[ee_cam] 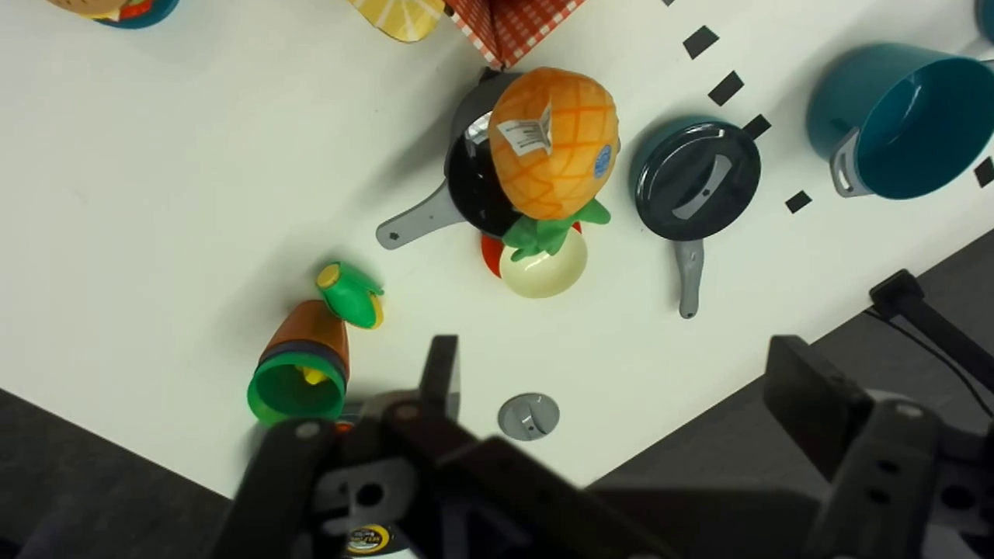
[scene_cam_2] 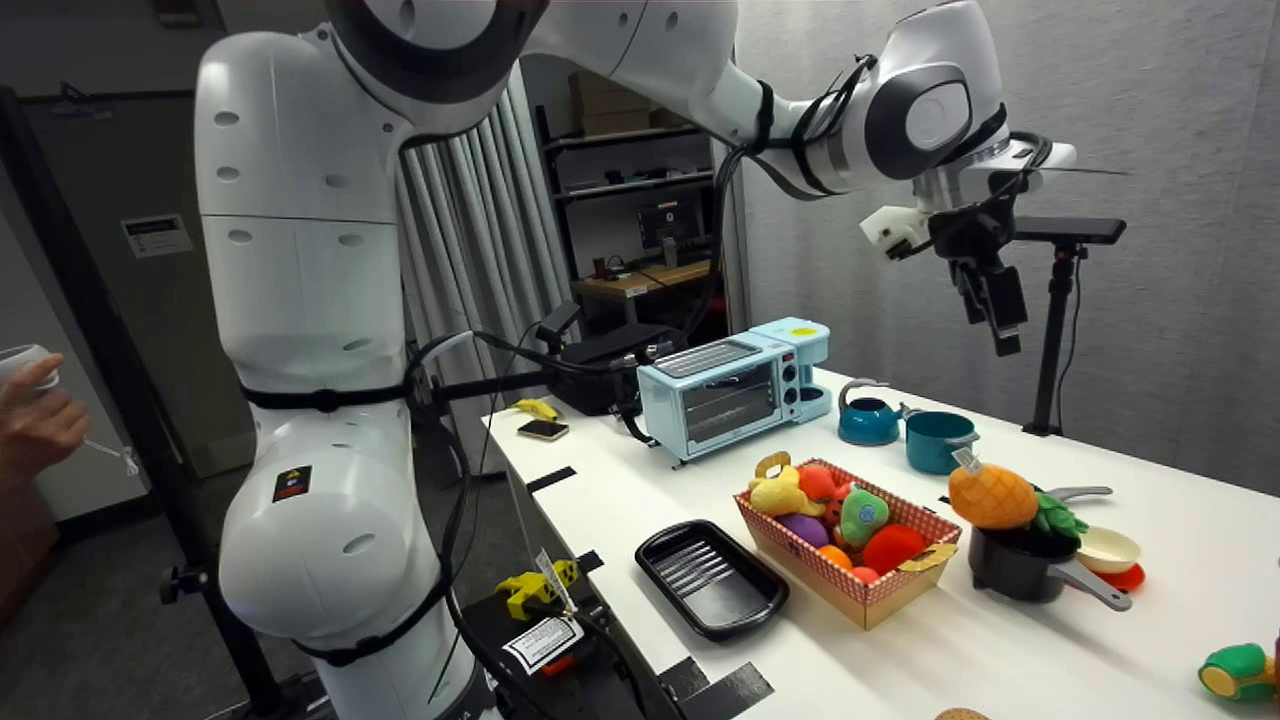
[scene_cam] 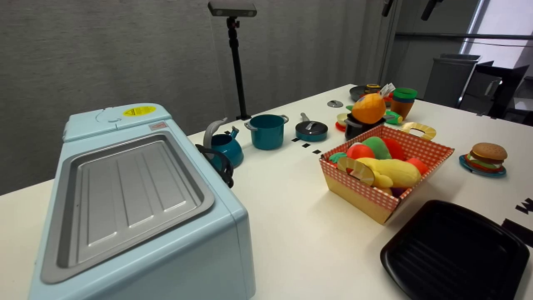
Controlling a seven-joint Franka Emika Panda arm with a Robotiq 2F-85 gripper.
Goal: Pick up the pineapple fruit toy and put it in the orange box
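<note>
The pineapple fruit toy [scene_cam: 369, 108] has an orange body and green crown; it also shows in an exterior view [scene_cam_2: 992, 497] and the wrist view [ee_cam: 555, 144]. It lies tilted on a small black pot [ee_cam: 475, 175], its crown hanging over a cream bowl [ee_cam: 547, 272]. The orange box [scene_cam: 354, 198], a basket with red checked lining and tan outside, stands beside the pot and holds several soft toys. It also shows in an exterior view [scene_cam_2: 812, 578], and its corner in the wrist view [ee_cam: 537, 25]. My gripper [ee_cam: 619, 349] is open and empty, high above the table in an exterior view [scene_cam_2: 990, 310].
A black tray [scene_cam_2: 712, 580] lies beside the box. A light-blue toaster oven [scene_cam_2: 735, 390], teal kettle [scene_cam_2: 868, 422] and teal pot [scene_cam_2: 938, 442] stand along the table. A lidded pan [ee_cam: 696, 178], stacked cups [ee_cam: 303, 365] and burger toy [scene_cam: 486, 158] are around. A camera stand [scene_cam: 237, 66] rises behind.
</note>
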